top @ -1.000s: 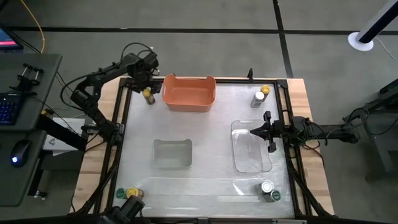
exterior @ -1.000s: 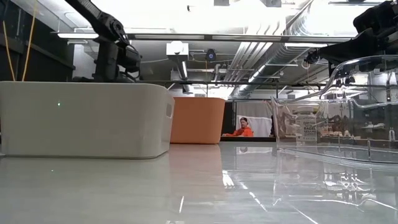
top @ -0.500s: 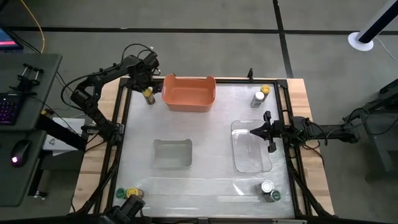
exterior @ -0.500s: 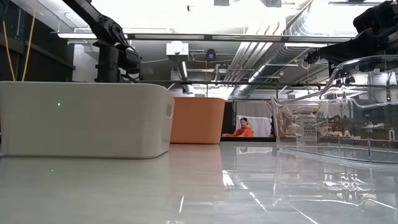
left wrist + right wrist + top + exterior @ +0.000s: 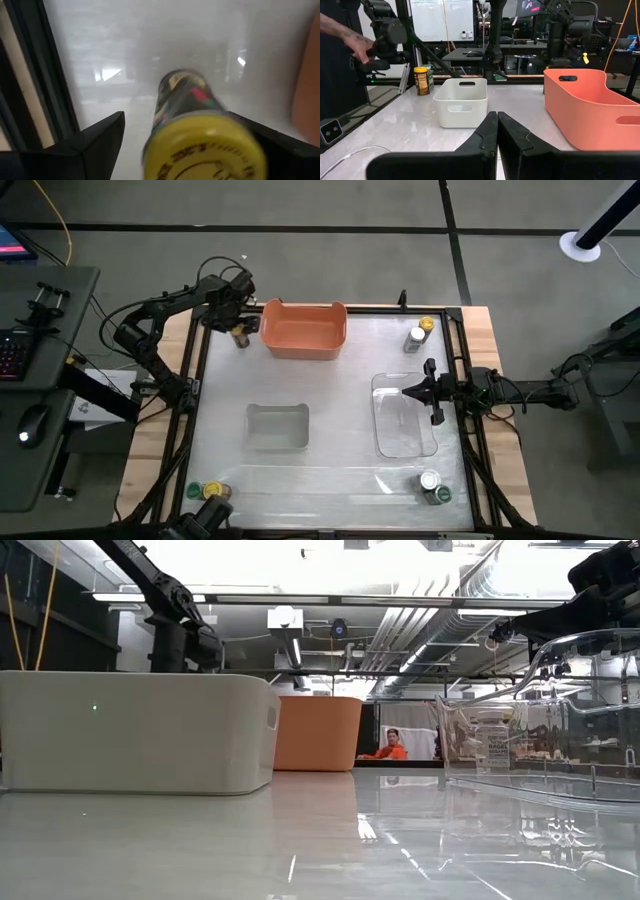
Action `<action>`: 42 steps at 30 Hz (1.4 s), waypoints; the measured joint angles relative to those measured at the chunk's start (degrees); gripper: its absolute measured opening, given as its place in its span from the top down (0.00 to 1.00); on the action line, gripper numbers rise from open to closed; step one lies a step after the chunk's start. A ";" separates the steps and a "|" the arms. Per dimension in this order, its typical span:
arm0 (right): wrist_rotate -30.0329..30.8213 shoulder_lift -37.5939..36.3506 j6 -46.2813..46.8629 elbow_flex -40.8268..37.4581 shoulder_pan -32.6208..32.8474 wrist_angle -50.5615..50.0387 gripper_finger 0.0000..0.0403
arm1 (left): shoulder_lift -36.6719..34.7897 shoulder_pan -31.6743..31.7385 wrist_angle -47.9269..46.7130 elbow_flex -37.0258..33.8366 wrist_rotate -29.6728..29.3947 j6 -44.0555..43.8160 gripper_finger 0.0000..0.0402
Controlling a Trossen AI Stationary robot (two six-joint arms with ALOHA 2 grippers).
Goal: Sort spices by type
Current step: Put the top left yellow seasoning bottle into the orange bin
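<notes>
One yellow-lidded spice jar (image 5: 239, 336) stands at the table's far left corner, just left of the orange tub (image 5: 303, 330). My left gripper (image 5: 233, 308) is open above it. In the left wrist view the jar (image 5: 200, 130) sits between the two fingers (image 5: 100, 142), and no touch shows. Jar pairs stand at the other corners: silver-white (image 5: 415, 337) with yellow (image 5: 427, 325), silver-white (image 5: 428, 480) with green (image 5: 441, 495), and green (image 5: 193, 491) with yellow (image 5: 216, 492). My right gripper (image 5: 403, 391) waits shut over the clear tub (image 5: 405, 420).
A pale tub (image 5: 277, 426) sits left of the table's middle. The table frame's dark rail (image 5: 30, 85) runs close beside the jar. A person's arm (image 5: 342, 32) shows beyond the table's near edge, and a person in orange (image 5: 390, 746) sits far off.
My left gripper has come down a little, staying over the far left jar. The jars and my right arm have kept still.
</notes>
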 joint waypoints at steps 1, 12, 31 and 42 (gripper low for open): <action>0.00 0.00 0.00 -0.02 0.02 0.00 1.00 | 0.00 0.00 0.57 0.00 -0.05 -0.25 0.19; 0.00 0.00 0.00 0.00 0.02 0.00 1.00 | 0.00 -0.04 1.19 0.00 -0.34 -0.35 0.24; 0.00 0.02 -0.01 -0.02 0.00 0.00 1.00 | -7.31 3.98 -0.60 5.90 -0.55 6.30 0.53; 0.00 0.01 0.00 0.00 0.01 0.00 1.00 | -11.29 -2.32 -2.85 22.08 5.24 7.97 0.53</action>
